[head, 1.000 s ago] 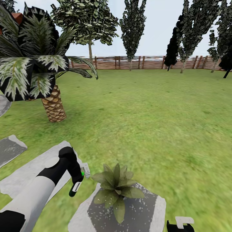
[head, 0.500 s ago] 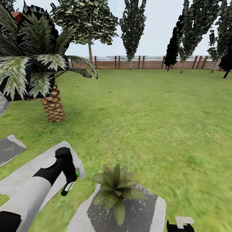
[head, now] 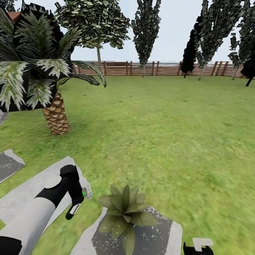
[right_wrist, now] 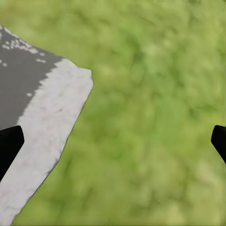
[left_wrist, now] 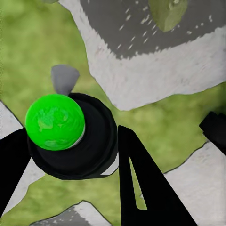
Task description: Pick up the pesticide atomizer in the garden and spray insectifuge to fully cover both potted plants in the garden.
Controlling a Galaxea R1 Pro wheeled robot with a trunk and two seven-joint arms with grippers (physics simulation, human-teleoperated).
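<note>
pinched between the black fingers of the left gripper [left_wrist: 70, 155], the pesticide atomizer [left_wrist: 70, 136] is seen as a black cylinder with a green cap, while the potted plant [head: 124, 212] on its stepping stone [head: 159, 237] is seen from the head.

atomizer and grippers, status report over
Left gripper shut on the pesticide atomizer, green tip showing. Right gripper open over grass. Potted plant on a stepping stone, close beside the left gripper. Nothing between them.
</note>
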